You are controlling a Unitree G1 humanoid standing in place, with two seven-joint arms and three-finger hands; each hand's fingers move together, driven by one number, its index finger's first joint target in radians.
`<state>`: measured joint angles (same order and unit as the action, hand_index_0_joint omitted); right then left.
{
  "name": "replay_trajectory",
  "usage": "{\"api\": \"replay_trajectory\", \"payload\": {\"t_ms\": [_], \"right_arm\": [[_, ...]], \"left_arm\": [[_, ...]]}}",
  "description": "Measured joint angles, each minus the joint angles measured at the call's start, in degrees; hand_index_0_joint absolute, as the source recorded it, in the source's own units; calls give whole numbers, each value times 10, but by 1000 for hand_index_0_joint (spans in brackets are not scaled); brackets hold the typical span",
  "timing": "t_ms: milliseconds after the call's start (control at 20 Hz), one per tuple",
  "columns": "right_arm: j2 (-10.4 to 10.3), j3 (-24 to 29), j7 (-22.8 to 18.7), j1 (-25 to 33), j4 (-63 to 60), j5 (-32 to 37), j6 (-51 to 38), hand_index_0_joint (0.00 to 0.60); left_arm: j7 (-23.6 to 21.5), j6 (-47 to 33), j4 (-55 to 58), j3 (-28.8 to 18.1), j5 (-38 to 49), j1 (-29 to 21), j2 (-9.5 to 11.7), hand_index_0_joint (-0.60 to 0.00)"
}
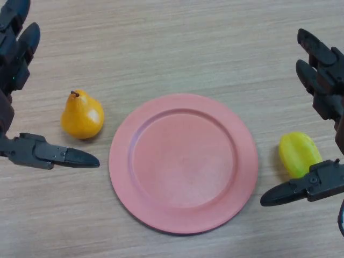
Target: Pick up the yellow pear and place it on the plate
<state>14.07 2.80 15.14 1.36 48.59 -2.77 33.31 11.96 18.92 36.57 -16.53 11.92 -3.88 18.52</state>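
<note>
**Pear beside the left hand, plate bare**

Looking down from the head view, a pale wooden table with fine horizontal grain fills the scene. At its middle lies a round, matte, salmon-pink plate with a broad flat rim and a shallow sunken centre; nothing rests on it.

The yellow pear is smooth and glossy, golden yellow deepening to orange on its lower side, with a narrow neck, a plump rounded base and a short brown stem at the top. It sits on the table, just off the plate's rim and not touching it.

The left hand, black and hard-shelled, is released: its thick fingers reach straight up along the edge of the view and its pointed thumb stretches out low toward the plate. The pear lies in the wide gap between those fingers and the thumb, near the thumb's tip, touching neither.

The right hand, on the plate's far side, is likewise spread and holding nothing. Between its fingers and thumb lies a ridged, waxy, yellow-green fruit, shaped like a star fruit, close above the thumb and clear of the plate.
</note>
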Motion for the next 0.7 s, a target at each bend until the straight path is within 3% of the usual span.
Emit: {"api": "replay_trajectory", "payload": {"t_ms": [300, 500, 700], "right_arm": [[0, 0, 0, 4, 1, 0, 0, 0], [0, 0, 0, 7, -1, 0, 0, 0], [1, 0, 0, 13, -16, -1, -6, 0]], "left_arm": [[0, 0, -19, -1, 5, -7, -3, 0], [-8, -58, -143, 0, -7, -56, 29, 0], [-13, -154, -295, 28, -45, -88, 38, 0]]}}
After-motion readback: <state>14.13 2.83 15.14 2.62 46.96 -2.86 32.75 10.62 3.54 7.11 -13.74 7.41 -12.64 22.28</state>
